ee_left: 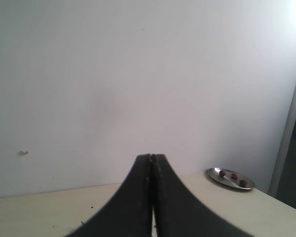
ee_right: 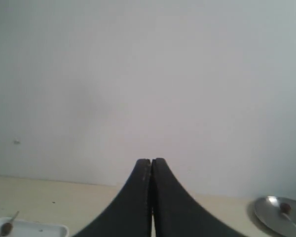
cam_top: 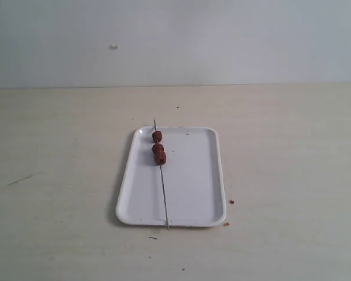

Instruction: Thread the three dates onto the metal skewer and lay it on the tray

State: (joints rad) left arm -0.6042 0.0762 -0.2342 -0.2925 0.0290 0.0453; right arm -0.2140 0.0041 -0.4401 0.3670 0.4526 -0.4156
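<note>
Both my left gripper (ee_left: 152,163) and my right gripper (ee_right: 151,165) are clenched with nothing between the jaws, raised clear of the table (cam_top: 292,152) and out of the exterior view. The metal skewer (cam_top: 162,187) lies flat on the left half of the tray (cam_top: 193,193), running near to far, with each tip poking just past a rim. The dates (cam_top: 158,151) sit threaded on its far part, one close to the far tip and the others bunched just nearer, so I judge the job looks done. If I had to lift it again, I would expect the rod to be light, stiff and slick, too thin to pinch easily off a glossy surface. The best hold seems to be the bare near stretch, or the near tip where it overhangs the rim. The fruit looks soft and tacky, and its load sits at the far end, so a near grip would likely let that end sag and the dates slide. Over to the right, a small metal dish (ee_left: 230,178) holds a few more dark lumps.
</note>
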